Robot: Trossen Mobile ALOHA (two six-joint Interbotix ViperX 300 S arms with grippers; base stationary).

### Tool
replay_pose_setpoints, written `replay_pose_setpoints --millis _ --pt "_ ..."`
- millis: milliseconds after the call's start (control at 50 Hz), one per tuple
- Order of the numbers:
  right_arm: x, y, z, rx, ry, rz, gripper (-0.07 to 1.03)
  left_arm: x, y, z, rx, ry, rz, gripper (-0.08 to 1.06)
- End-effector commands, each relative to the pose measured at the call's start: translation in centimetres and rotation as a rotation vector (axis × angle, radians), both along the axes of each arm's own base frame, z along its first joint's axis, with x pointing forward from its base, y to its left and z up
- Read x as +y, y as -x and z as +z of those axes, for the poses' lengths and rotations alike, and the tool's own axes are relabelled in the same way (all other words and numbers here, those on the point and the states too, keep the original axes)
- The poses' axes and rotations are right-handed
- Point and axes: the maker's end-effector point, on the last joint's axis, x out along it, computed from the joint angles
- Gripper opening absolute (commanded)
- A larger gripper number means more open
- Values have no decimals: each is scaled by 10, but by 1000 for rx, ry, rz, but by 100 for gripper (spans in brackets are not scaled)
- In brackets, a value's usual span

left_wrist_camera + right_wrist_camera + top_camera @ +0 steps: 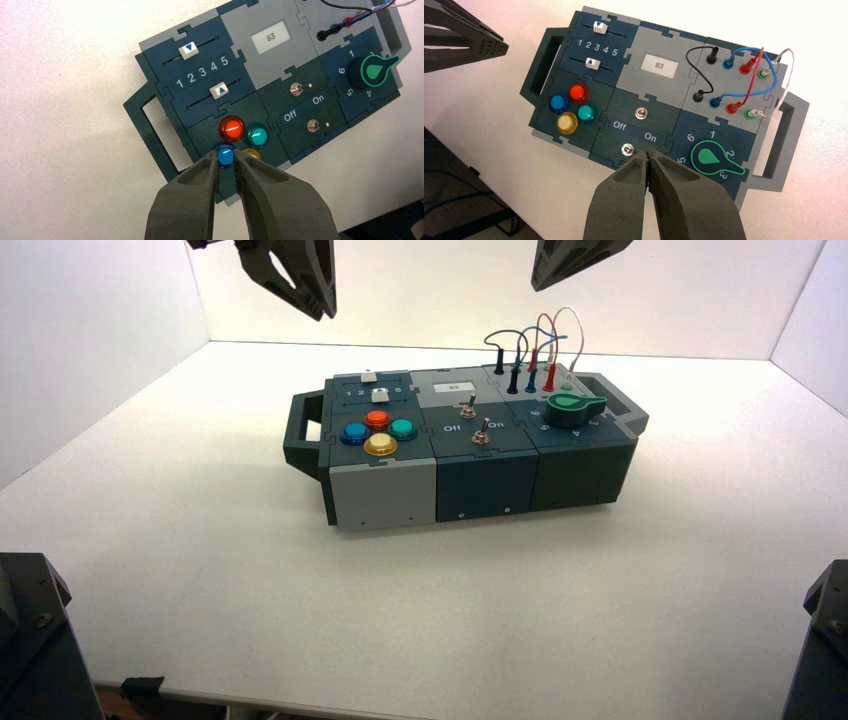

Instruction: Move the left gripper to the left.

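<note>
Dark grey angular plastic left gripper hangs high above the white table, up-left of the dark blue-grey control box, fingers narrowly parted, holding nothing. Solid dark wedge right gripper hangs above the box's right, fingertips pressed together.

"83" on display, "off"/"on" by switches, "1 2 3 4 5" between sliders

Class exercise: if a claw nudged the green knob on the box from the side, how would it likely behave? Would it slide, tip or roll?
The green knob sits inside a numbered dial on the box, so it would probably turn rather than slide or tip. Its pointed lobe likely gives a claw something to catch. The box looks broad and flat, so it seems unlikely to tip.
</note>
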Motion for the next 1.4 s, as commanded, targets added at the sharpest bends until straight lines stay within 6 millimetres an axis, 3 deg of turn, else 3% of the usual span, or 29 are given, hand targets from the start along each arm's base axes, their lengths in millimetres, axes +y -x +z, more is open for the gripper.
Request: replay_pose_setpoints --millis 20,540,820,1020,1360,1400 --pt "3 -4 12 -30 -21 0 -2 -6 -6 13 -39 22 -5 18" --pt "2 -3 10 -27 -18 0 -2 -5 -7 11 -47 19 -7 18" --pt "2 -3 9 -23 -15 1 -2 14 -15 10 -81 3 32 18" --pt "1 -1 6 -19 -10 3 -2 40 -20 20 -119 3 98 18" --pt "0 0 1 -10 -2 6 -2 100 -22 51 -191 -13 220 17" --pt "1 0 2 -12 -3 7 -2 119 -19 55 -210 -20 268 17"
